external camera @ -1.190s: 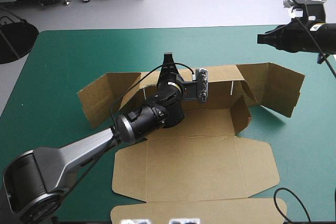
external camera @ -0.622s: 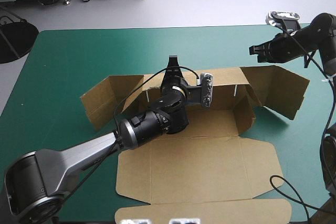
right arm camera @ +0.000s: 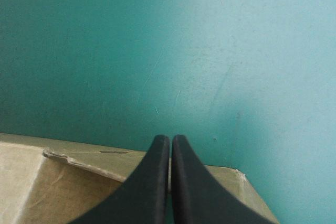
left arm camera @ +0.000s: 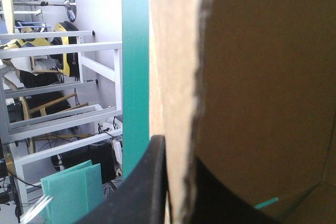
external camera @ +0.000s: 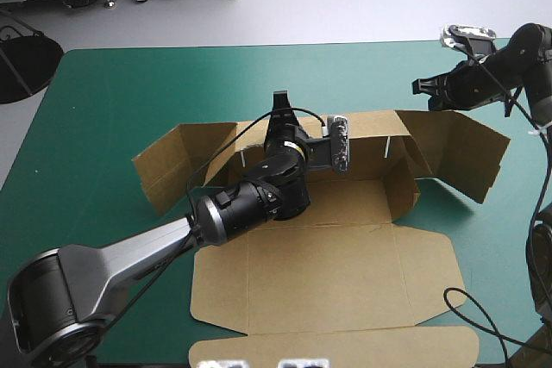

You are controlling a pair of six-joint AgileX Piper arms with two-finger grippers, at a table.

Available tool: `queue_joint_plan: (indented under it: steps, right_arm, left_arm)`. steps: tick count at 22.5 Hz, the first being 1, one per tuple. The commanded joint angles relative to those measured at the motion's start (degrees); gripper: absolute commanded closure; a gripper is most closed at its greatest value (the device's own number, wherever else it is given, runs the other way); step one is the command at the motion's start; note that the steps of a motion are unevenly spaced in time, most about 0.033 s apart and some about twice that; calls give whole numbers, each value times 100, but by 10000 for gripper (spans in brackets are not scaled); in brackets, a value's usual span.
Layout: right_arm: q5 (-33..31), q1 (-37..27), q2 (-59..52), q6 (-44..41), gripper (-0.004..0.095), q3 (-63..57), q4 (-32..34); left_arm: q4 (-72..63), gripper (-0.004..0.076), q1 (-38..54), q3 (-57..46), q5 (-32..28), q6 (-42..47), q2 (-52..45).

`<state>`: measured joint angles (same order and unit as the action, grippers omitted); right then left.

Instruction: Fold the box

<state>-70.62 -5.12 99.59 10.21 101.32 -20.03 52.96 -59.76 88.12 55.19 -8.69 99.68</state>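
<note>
The brown box (external camera: 328,273) lies open in the middle of the teal-green cover, its lid flat toward the near edge and its back wall (external camera: 371,127) raised. My left gripper (external camera: 278,102) stands at the top of that back wall, shut on the box. In the left wrist view the board's edge (left arm camera: 181,103) runs up between the gripper's fingers (left arm camera: 149,182). My right gripper (external camera: 421,85) hovers shut over the far corner of the box's right flap (external camera: 457,148). In the right wrist view, my right gripper (right arm camera: 170,140) holds nothing, with the flap's edge (right arm camera: 79,161) under it.
The box's left flap (external camera: 177,161) stands half raised toward the table's left side. A black round base (external camera: 21,62) overlaps the table's far left corner. A broad strip of teal-green cover (external camera: 259,75) lies between the box and the far edge.
My right gripper has come down and in from the far right to just over the right flap. My left gripper and the box have shifted slightly right.
</note>
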Motion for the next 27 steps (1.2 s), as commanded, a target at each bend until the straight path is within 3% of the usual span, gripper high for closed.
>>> queue_joint_plan:
  steps: [1,8,18,23,27]
  right_arm:
    - [-91,-19,-334,-20,908,-179,178]
    - [-91,-19,-464,56,908,-588,252]
    - [-91,-19,-877,289,926,-602,-337]
    - [-40,-19,-1153,533,926,-1360,-463]
    - [394,-19,-1458,885,926,-2154,-887]
  left_arm:
    - [52,733,-70,93,-168,188,-232]
    - [52,733,-70,93,-287,188,-232]
    - [-40,733,-70,93,-250,135,-232]
    - [-237,733,-70,93,-261,135,-232]
    - [-910,733,-70,93,-241,-146,-221]
